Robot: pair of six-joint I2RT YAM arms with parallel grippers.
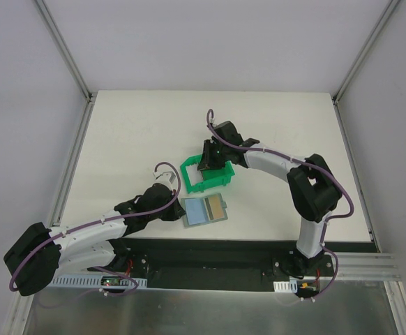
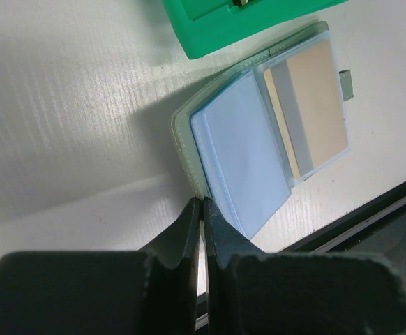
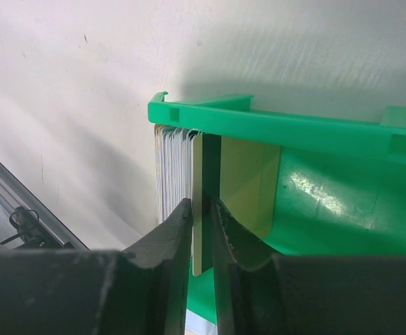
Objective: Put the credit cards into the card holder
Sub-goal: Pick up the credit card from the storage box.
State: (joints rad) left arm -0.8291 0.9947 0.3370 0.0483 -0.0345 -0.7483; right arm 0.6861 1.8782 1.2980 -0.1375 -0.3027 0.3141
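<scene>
White tabletop [image 1: 133,139] lay under everything. One pale thin plastic card [image 3: 197,167] stood on edge inside the bright green plastic bin [image 3: 294,129], directly between the fingers of the right gripper [image 3: 201,204], its faces parallel to the pads. The jaws stood narrowly apart astride it; whether they already gripped could not be told. At the bin's corner, a packed stack of whitish cards [image 3: 169,167] was too tight to count, and one yellowish card [image 3: 248,185] leaned opposite. Just outside the bin, toward the arm bases, the single open grey-green wallet [image 2: 238,146] held one tan card [image 2: 314,105]. The left gripper [image 2: 201,206], jaws together, touched its near edge.
</scene>
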